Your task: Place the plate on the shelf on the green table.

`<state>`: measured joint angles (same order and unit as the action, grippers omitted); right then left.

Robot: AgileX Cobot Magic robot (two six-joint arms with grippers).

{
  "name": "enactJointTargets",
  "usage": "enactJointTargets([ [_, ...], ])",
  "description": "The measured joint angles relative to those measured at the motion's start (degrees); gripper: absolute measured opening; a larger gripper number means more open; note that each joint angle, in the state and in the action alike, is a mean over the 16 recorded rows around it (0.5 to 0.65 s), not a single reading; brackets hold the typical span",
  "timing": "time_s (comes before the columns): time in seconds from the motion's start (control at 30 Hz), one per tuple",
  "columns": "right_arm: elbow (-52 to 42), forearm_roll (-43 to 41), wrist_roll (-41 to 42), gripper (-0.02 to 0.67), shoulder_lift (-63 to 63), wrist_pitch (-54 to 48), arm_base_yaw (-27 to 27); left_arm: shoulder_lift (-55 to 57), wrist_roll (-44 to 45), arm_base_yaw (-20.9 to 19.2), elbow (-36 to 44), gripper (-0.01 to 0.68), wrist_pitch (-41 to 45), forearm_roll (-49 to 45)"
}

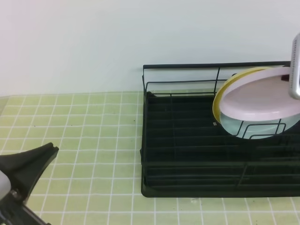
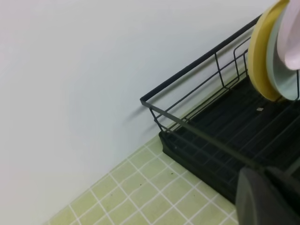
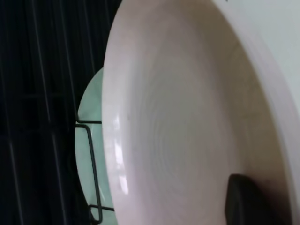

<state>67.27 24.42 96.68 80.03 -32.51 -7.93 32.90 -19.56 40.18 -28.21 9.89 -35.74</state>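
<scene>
The pink plate [image 1: 262, 96] is held tilted above the right end of the black rack [image 1: 187, 140], pinched at its rim by the right gripper [image 3: 246, 199], of which one dark finger [image 3: 243, 201] is seen against the plate's inner face. Behind it, a yellow plate [image 1: 218, 96] and a pale green plate [image 1: 234, 126] are stood among the rack's wires. The rack is set on the green tiled table [image 1: 84, 140] against the far edge. The left gripper [image 1: 33, 161] is pressed together near the table's front left corner.
</scene>
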Motion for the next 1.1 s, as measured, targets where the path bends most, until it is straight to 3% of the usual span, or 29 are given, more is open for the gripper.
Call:
enactJointTargets([
  [0.53, 0.01, -3.25, -0.92, 0.114, 6.45, 0.22, -0.21, 0.00, -3.10, 0.00, 0.01, 0.000, -0.18, -2.06],
  [1.1, 0.01, -4.18, -4.07, 0.388, 7.99, 1.92, -0.17, 0.00, -4.54, 0.00, 0.01, 0.000, -0.22, -2.21],
])
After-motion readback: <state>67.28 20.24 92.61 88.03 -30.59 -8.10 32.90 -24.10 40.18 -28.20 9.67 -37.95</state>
